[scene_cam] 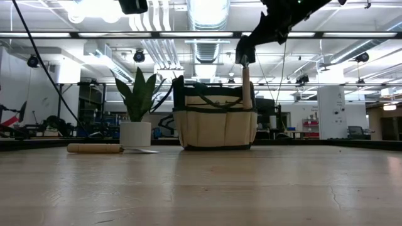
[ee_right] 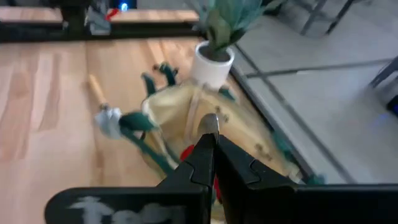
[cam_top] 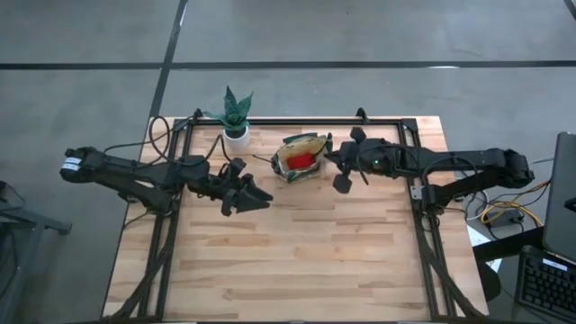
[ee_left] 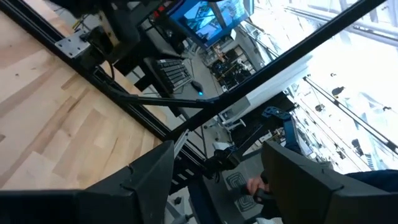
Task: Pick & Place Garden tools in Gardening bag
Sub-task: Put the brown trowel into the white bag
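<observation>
The left gripper [cam_top: 255, 199] hangs over the table's [cam_top: 297, 261] left-middle with its fingers [ee_left: 146, 180] spread wide and nothing between them, clear of every tool. Behind it, toward the far edge, a green plant in a white pot [cam_top: 236, 133] stands upright. Well in front of that pot a wooden-handled trowel [scene_cam: 107, 149] lies flat on the wood, its handle pointing left in the low view. To the right of the pot sits the gardening bag [cam_top: 301, 157], tan with dark green trim, upright near the far middle, with something red [cam_top: 301, 160] showing inside. The right gripper [scene_cam: 245, 55] hovers above the bag's right side with its fingers pressed together on the metal end of a wooden-handled tool [scene_cam: 246, 88], probably a second trowel; that handle stands upright, its lower end down in the bag.
</observation>
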